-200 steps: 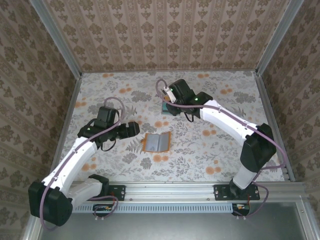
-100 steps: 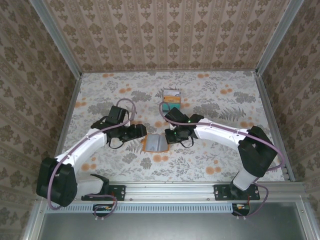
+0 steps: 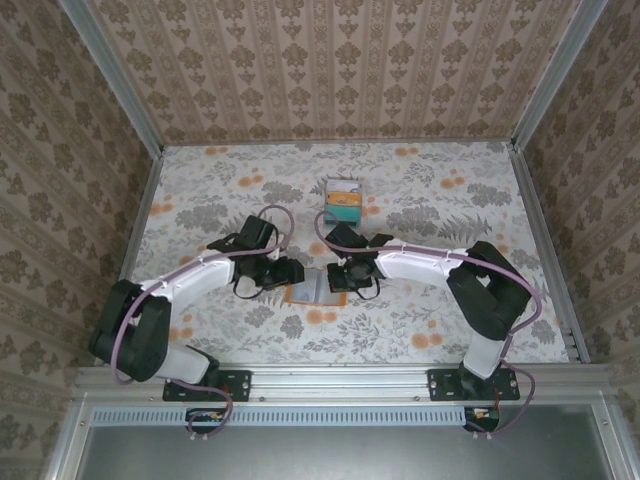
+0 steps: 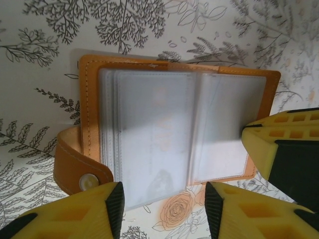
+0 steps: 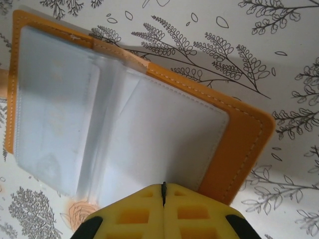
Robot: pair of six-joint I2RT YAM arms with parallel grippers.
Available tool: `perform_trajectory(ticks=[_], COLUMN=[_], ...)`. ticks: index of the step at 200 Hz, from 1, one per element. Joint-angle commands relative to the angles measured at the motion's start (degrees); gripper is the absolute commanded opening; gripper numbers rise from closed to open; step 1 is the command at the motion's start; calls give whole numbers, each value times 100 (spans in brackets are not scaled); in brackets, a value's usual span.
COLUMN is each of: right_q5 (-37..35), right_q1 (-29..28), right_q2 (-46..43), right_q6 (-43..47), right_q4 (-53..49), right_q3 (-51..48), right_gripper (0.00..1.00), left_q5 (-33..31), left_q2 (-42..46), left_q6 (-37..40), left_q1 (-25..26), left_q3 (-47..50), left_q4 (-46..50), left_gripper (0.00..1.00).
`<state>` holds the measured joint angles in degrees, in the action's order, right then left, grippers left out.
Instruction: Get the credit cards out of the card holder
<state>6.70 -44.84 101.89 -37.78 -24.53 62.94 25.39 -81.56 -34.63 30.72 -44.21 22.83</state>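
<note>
The left claw [image 4: 162,199], fingers apart, has just swung in to one edge of the flat orange folding card holder [image 3: 312,290], which lies open at the middle of the bench [image 3: 450,200]. The right claw [image 5: 163,191], fingers together, has come back to the opposite edge. It left the thin teal, orange and whitish plastic cards [image 3: 343,200] stacked farther back, so probably another card is wanted.

Worktop [image 3: 450,310]: a flat surface printed with grey fern sprigs and scattered orange blossoms; the wrist views show the same print close up [image 4: 40,30] [image 5: 279,45]. Walls [image 3: 340,70]: beige damask wallpaper on the left, far and right sides. Corner posts [image 3: 113,75] [image 3: 558,70]: aluminium, rising at the two far corners. Rail [image 3: 340,378]: aluminium, along the near edge.
</note>
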Motion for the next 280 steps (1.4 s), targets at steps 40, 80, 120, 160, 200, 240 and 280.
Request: perform_trajectory(ticks=[40,80,120,160,200,240,280], right_q5=[-72,-72,-63,-55,-28,-28,-30], right_q1=[-1,-7,-6,-7,-6,-7,-6], right_q2=[183,206,213,219,262,290,275], right_q6=[-151,-179,-186,-221,-249,-265,-291], right_q4=[209,224,227,247,256,243,234], right_q3=[-209,-247,-271,-300,-300,-302,-321], right_gripper=[7,7,7,7,7,7,7], left_q5=[32,65,107,172,477,785,865], left_q2=[-413,-610,-756,-836,-757,-714,-682], left_q6=[273,299,317,307,273,229,240], left_q1=[145,186,267,312,321,317,329], left_q3=[-113,-153,-218,-220,-157,-122,-132], left_q4=[-16,-86,-131,-185,-431,-661,-666], left_gripper=[48,47,47,48,60,63,77])
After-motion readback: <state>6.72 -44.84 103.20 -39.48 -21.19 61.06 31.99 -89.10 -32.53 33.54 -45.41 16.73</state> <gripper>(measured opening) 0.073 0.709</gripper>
